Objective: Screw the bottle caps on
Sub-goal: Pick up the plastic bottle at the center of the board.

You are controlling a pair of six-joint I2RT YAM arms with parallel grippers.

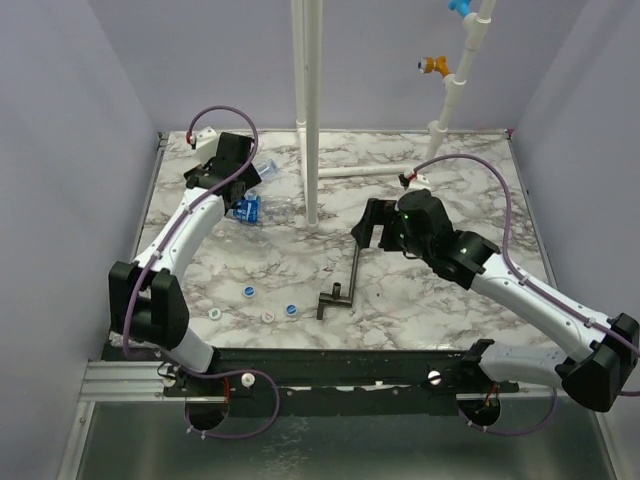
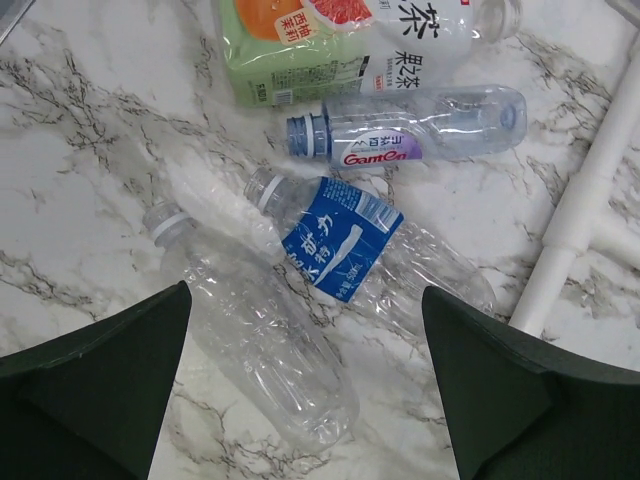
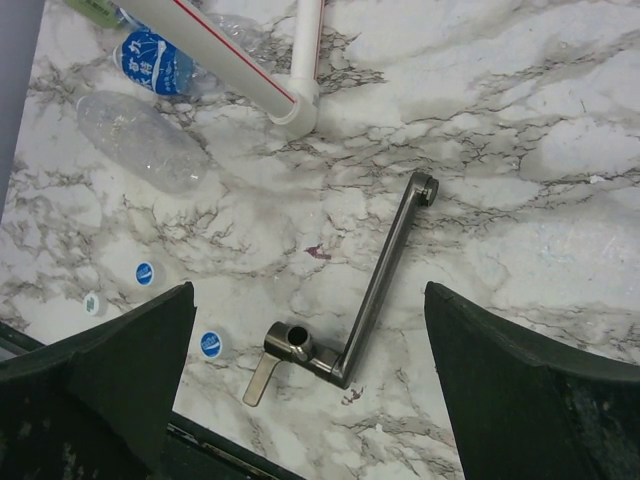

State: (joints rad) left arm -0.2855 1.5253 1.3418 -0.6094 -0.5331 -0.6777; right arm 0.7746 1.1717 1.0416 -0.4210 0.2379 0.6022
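1. The left hand (image 1: 226,163) hangs over the far-left corner of the marble-patterned bench (image 1: 280,255), its fingers spread wide and holding nothing.
2. Below it four uncapped bottles lie on their sides in a loose cluster. They are a green-labelled bottle (image 2: 320,45) with orange and red print, a small clear bottle with a blue neck ring (image 2: 430,125), a blue-labelled bottle (image 2: 340,245) and a bare, crumpled clear bottle (image 2: 260,330). The last two lie side by side, with a narrow gap between them.
3. A white pipe (image 2: 590,190) runs along the bench just beside the cluster (an upright pipe rises from the same spot in the overhead view).
4. The right hand (image 1: 372,228) is poised mid-bench, its fingers also fully apart and gripping nothing.
5. It sits over the far end of a black L-shaped metal faucet (image 3: 375,280), which lies flat with its short arm toward the near edge.
6. The bottle caps rest in a scattered row near the front edge, well apart from the bottles. They are a blue cap (image 1: 248,292), a white cap (image 1: 215,313), a pinkish cap (image 1: 268,316) and a second blue cap (image 1: 291,310).
7. The second blue cap is the nearest to the faucet's short arm, and neither hand touches any cap.
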